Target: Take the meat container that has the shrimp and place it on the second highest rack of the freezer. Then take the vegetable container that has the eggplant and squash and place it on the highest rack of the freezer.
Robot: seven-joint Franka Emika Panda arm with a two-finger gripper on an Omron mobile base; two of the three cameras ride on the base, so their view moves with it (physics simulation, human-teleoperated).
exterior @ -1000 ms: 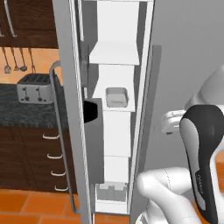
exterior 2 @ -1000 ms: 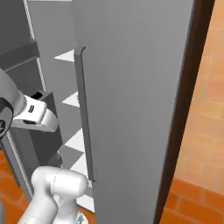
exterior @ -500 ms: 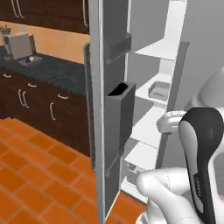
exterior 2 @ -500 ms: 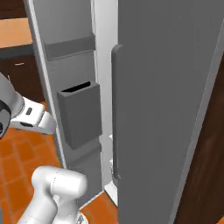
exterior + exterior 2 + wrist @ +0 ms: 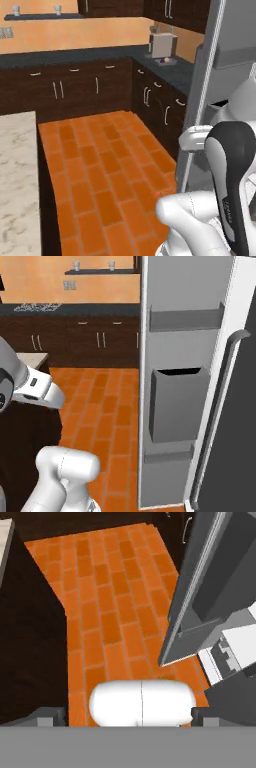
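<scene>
With fingers spread wide and empty, the two-finger gripper (image 5: pixel 127 714) faces orange tile; at two o'clock, the tall grey metal freezer's (image 5: pixel 187 381) open door risks clipping the arm.

Orange tile floor (image 5: pixel 100 165), dark wood cabinets (image 5: pixel 75 90), grey freezer (image 5: pixel 182 381), white arm (image 5: pixel 200 220); counter (image 5: pixel 17 185) looks pale marbled.
</scene>
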